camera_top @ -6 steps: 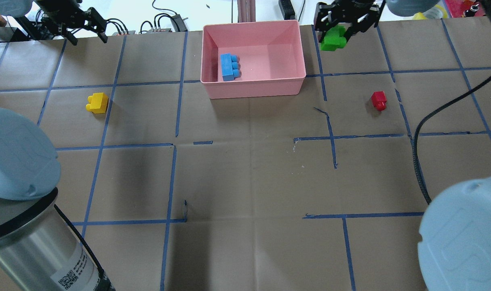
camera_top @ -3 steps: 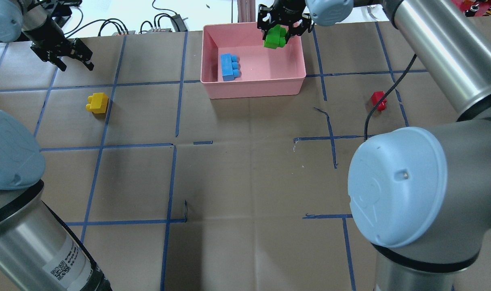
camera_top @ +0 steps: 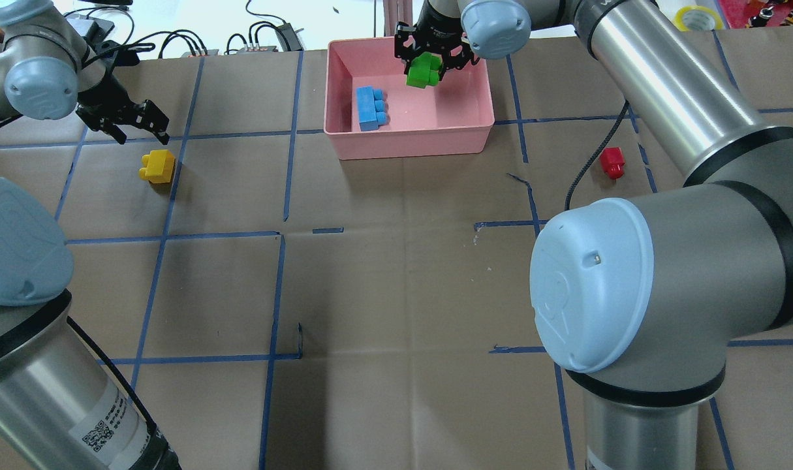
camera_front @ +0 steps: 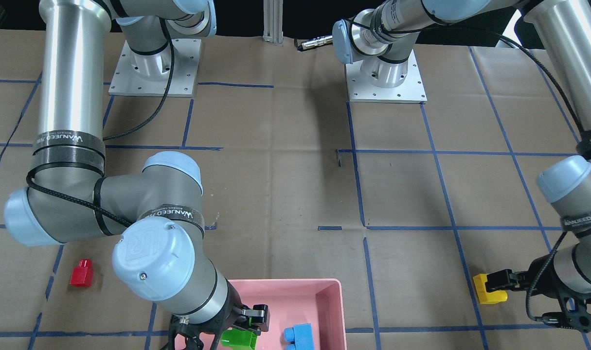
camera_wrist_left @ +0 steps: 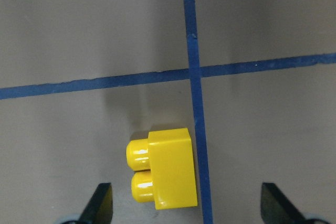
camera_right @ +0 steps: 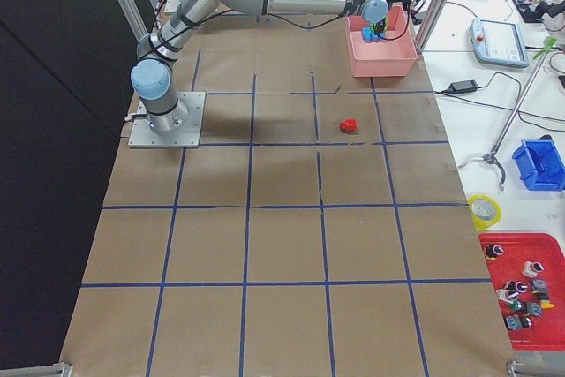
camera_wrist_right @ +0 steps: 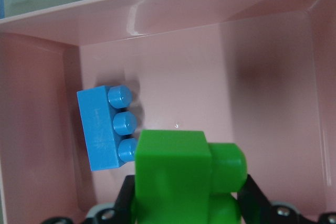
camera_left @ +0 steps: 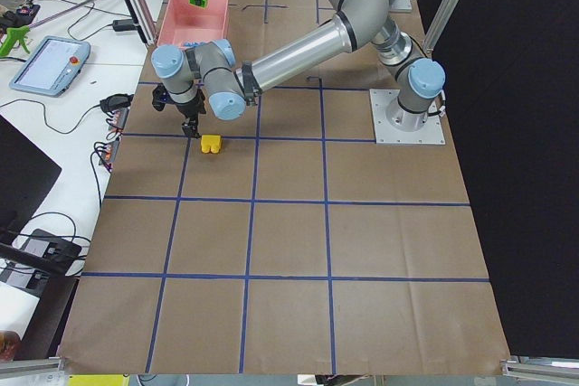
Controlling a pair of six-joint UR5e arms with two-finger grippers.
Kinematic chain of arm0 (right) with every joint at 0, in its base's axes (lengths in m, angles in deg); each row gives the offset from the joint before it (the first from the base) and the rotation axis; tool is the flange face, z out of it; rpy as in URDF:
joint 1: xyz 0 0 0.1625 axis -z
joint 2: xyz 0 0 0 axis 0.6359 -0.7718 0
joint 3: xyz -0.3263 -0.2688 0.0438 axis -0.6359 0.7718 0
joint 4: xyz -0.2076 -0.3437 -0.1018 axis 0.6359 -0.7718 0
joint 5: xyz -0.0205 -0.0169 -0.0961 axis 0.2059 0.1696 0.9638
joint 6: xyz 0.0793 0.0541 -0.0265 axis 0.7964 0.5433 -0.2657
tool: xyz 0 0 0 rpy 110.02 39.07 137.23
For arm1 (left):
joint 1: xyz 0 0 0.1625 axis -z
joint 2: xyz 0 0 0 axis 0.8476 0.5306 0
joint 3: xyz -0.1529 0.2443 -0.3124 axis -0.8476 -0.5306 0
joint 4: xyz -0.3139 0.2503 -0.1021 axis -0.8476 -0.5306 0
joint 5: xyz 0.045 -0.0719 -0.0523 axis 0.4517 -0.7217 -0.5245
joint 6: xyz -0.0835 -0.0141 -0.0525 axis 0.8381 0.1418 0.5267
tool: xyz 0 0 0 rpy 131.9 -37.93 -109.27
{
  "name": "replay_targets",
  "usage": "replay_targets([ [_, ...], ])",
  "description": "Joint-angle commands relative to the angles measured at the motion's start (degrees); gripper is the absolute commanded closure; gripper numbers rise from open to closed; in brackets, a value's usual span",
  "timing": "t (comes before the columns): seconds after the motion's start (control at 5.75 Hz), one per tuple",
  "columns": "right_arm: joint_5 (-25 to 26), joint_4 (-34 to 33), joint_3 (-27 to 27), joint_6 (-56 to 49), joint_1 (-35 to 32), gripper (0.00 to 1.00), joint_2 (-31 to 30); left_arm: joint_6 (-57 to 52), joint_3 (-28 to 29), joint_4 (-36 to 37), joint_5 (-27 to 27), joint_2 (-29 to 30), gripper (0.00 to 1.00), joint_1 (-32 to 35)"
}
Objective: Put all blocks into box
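Note:
The pink box (camera_top: 409, 140) stands at the table's far middle, with the light blue brick (camera_top: 369, 108) lying in its left half. My right gripper (camera_top: 433, 64) is shut on the green brick (camera_top: 423, 70) and holds it above the box's inside; the right wrist view shows the green brick (camera_wrist_right: 178, 177) over the pink floor beside the light blue brick (camera_wrist_right: 100, 129). My left gripper (camera_top: 141, 134) is open just above and beyond the yellow brick (camera_top: 157, 165). In the left wrist view the yellow brick (camera_wrist_left: 165, 168) lies between the open fingertips (camera_wrist_left: 100, 203). The red brick (camera_top: 611, 162) lies alone on the right.
Blue tape lines grid the brown table. Cables and devices (camera_top: 265, 32) lie past the far edge, left of the box. The arm bases (camera_front: 152, 68) stand on plates at the robot's side. My right arm's big elbow (camera_top: 592, 281) hangs over the right half.
My right gripper carried the green brick left from beside the box to over its inside. My left gripper moved down and toward me, close over the yellow brick.

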Motion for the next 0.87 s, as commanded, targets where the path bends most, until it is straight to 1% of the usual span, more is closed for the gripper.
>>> replay_targets([
  [0.0, 0.1, -0.2, 0.0, -1.4, 0.0, 0.00, 0.2, 1.3, -4.9, 5.8, 0.4, -0.1, 0.00, -0.1],
  [0.17, 0.8, 0.7, -0.5, -7.6, 1.7, 0.00, -1.5, 2.9, -5.1, 5.9, 0.3, 0.1, 0.00, -0.1],
  [0.35, 7.0, 4.1, -2.1, -17.9, 4.8, 0.00, -5.3, 2.8, -5.3, 6.4, 0.4, 0.5, 0.00, -0.5],
  [0.52, 9.0, 12.7, -2.9, -24.8, 8.2, 0.01, -8.8, 2.6, -5.8, 6.6, 0.3, 0.6, 0.00, -1.4],
  [0.7, 14.0, 18.2, -5.0, -26.2, 10.5, 0.01, -13.6, 2.6, -5.9, 6.9, 0.3, 0.6, 0.01, -1.4],
])
